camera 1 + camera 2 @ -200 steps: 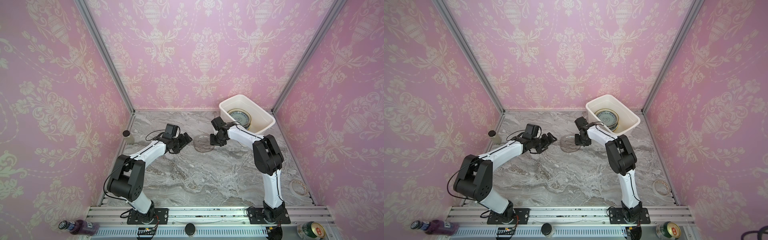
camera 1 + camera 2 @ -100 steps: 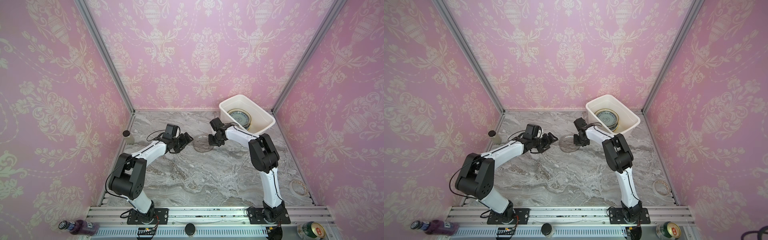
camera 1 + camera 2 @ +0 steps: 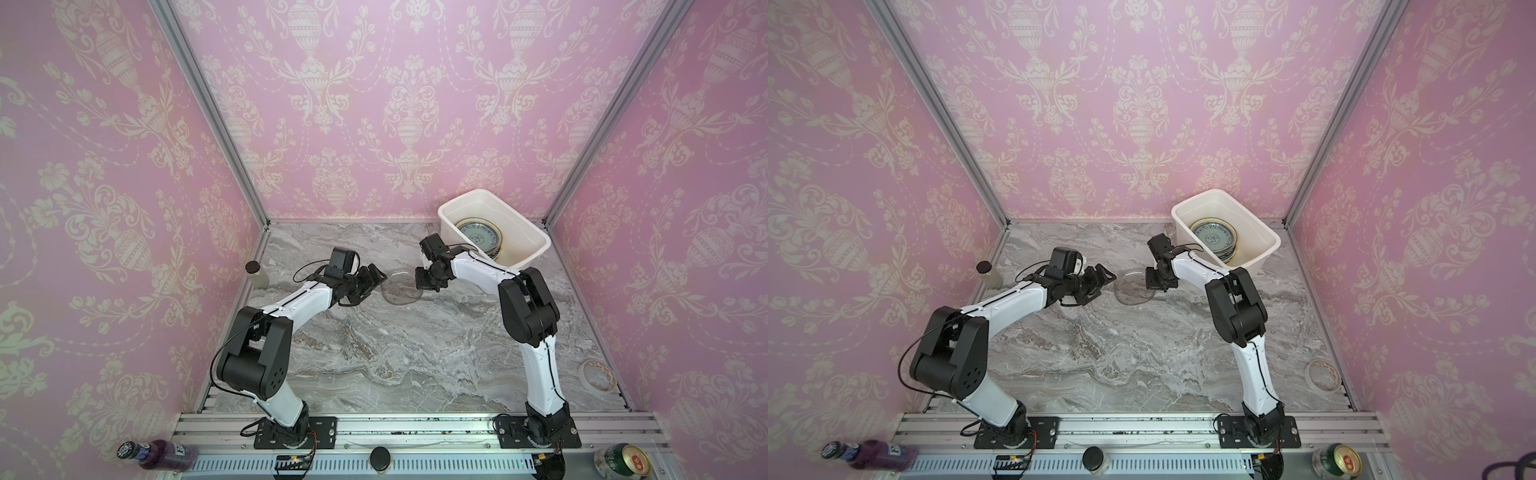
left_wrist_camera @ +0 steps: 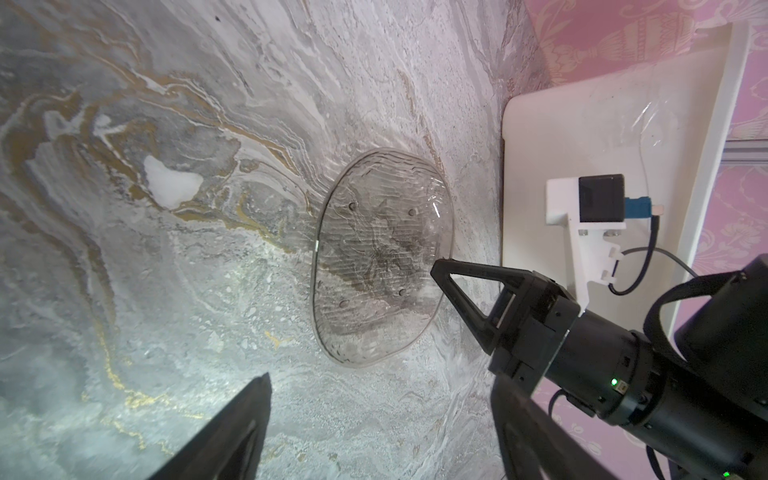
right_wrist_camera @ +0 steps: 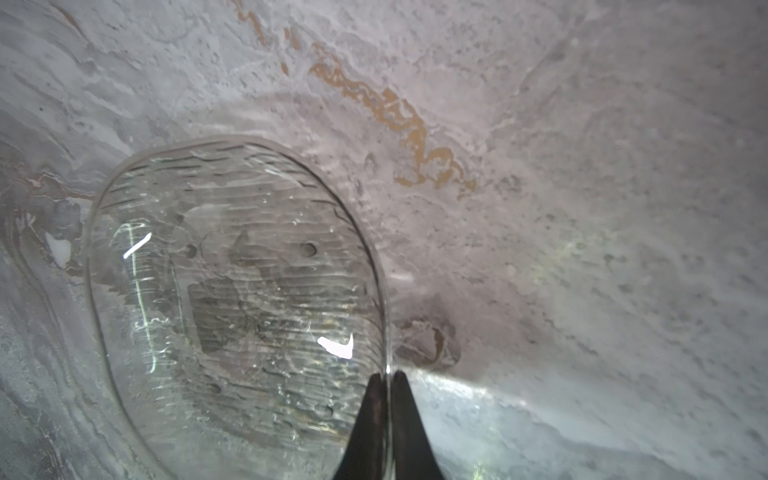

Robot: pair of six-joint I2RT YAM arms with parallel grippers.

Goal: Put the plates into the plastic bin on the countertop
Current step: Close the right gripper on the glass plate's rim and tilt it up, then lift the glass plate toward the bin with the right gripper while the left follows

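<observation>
A clear ribbed glass plate (image 3: 400, 286) (image 3: 1133, 289) lies on the grey marble countertop (image 3: 395, 353) between my two grippers. My right gripper (image 3: 420, 283) (image 5: 386, 382) is shut on the glass plate's (image 5: 232, 291) right rim, one finger on each side of the edge. My left gripper (image 3: 374, 284) (image 4: 378, 415) stands open just left of the plate (image 4: 380, 257), touching nothing. The white plastic bin (image 3: 515, 226) (image 3: 1250, 224) sits at the back right and holds a stack of plates with a teal floral plate (image 3: 478, 239) on top.
A tape roll (image 3: 598, 374) lies near the front right corner. A small capped jar (image 3: 256, 274) stands by the left wall. On the aluminium rail (image 3: 415, 428) in front lie a purple bottle (image 3: 158, 455) and a can (image 3: 623, 461).
My right gripper's fingers have closed onto the glass plate's rim. The left gripper has stayed open in almost the same place. The plate has moved slightly to the left.
</observation>
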